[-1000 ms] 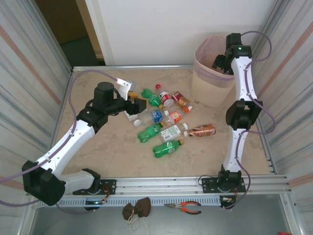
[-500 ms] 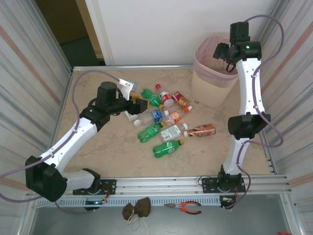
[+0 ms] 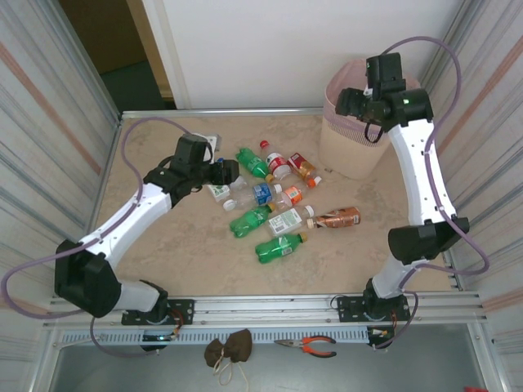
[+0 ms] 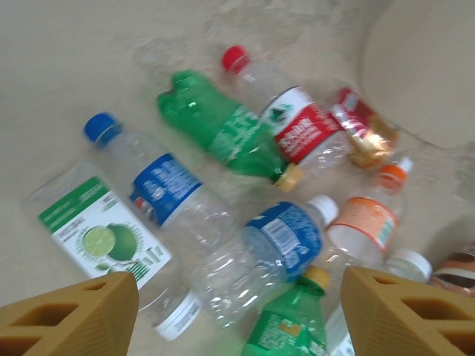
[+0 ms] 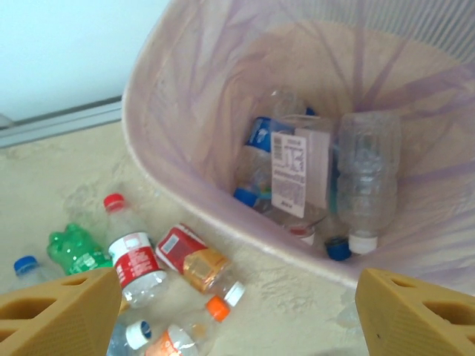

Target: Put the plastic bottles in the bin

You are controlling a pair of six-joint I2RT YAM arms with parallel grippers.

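The bin [image 5: 171, 111], at the tabletop's [image 3: 188, 245] far right, holds several bottles [image 5: 369, 170]. The right claw [image 5: 237, 311] hangs over it, fingers apart and empty. The left claw [image 4: 237, 319], also spread and empty, hovers over loose bottles [image 3: 278, 247] lying beside the bin.

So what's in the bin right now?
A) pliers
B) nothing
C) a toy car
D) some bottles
D: the right wrist view looks down into the bin, and several bottles lie at its bottom.
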